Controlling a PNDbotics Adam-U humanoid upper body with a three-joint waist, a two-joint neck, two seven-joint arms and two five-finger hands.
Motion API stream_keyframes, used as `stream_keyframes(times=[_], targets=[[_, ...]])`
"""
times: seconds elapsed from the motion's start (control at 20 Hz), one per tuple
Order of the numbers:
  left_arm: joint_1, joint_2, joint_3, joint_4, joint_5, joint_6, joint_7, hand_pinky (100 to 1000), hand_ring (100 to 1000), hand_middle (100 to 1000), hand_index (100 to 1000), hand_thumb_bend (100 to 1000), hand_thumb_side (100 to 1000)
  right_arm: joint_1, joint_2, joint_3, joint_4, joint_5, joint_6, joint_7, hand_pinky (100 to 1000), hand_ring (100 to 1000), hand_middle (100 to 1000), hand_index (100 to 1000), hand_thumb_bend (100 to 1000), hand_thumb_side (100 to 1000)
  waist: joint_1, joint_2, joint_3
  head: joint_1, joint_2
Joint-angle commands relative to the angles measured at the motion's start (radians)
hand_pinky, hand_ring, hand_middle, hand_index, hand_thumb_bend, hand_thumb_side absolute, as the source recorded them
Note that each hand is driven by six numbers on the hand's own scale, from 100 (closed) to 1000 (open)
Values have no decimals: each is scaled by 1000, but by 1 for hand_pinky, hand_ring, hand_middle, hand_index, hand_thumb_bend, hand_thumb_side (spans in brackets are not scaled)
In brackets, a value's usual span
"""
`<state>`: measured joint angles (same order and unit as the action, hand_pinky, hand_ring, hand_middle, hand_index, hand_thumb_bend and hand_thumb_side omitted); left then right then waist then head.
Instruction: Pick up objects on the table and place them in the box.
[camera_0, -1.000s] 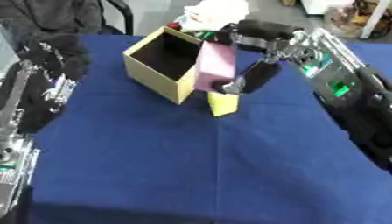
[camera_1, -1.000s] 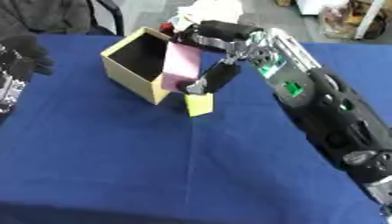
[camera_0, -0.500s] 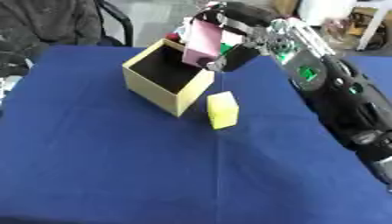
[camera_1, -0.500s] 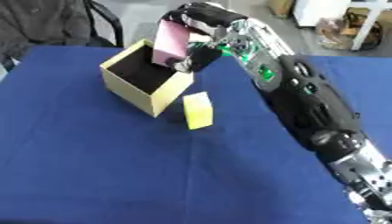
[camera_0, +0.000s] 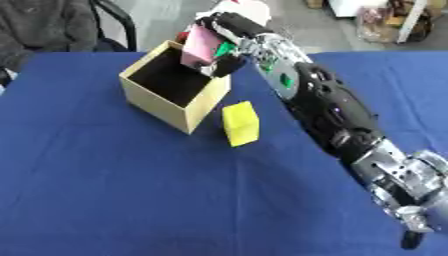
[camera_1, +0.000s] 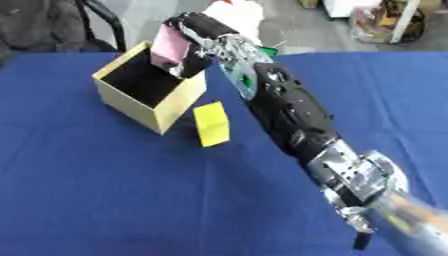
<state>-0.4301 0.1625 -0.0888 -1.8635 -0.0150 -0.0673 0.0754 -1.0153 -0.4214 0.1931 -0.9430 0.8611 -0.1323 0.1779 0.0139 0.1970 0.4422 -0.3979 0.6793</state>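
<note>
Surface (camera_0: 105, 200): covered with a dark blue cloth, filling nearly the whole view; carries 1 box and 1 loose block.

Right arm (camera_0: 328, 107): black with silver joints, stretched from the lower right corner diagonally up to the far side of the box.

Box (camera_0: 140, 97): tan cardboard, open-topped, dark inside, standing on the far left part of the surface with 1 corner toward the camera; nothing can be made out inside it.

Right hand (camera_0: 229, 47): over the far right rim of the box; fingers curled round the pink block; a second ago it held that block beside the box's right wall, above the yellow block, and it has since carried it across over the rim; judged to mean the carry is almost done and only the lowering and release remain.

Pink block (camera_0: 201, 46): roughly cube-shaped, held upright and slightly tilted above the box opening, not yet inside.

Yellow block (camera_0: 241, 123): lying on the cloth just beside the box's near right wall, apart from it; untouched, in the same spot relative to the box as before; judged the next thing to collect.

Left hand: in neither current view.
</note>
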Motion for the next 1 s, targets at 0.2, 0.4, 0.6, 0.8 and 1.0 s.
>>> stream_keyframes(times=[0.2,0.4,0.6,0.8,1.0], targets=[[-17,2,-5,-13,8,0,-28,620,650,639,819,272,601,-33,25,2,32,37,-34,-2,826,790,704,898,162,363,8,-10,12,-24,20],[-17,1,-8,-10,8,1,-40,620,651,639,819,273,604,-29,41,10,41,35,-60,83,850,837,839,955,217,408,7,-9,13,-25,27],[-18,2,-8,-9,7,1,-47,620,651,640,820,273,605,-28,44,13,29,31,-65,113,859,855,887,980,302,436,5,-9,10,-19,28],[-19,3,-8,-8,4,2,-52,620,651,640,820,274,606,-30,41,15,0,22,-57,99,865,864,923,994,384,456,4,-12,6,-15,28],[-18,4,-9,-7,2,3,-56,621,651,640,820,274,607,-31,37,27,-37,14,-59,104,868,868,938,1000,424,458,4,-15,3,-13,28]])
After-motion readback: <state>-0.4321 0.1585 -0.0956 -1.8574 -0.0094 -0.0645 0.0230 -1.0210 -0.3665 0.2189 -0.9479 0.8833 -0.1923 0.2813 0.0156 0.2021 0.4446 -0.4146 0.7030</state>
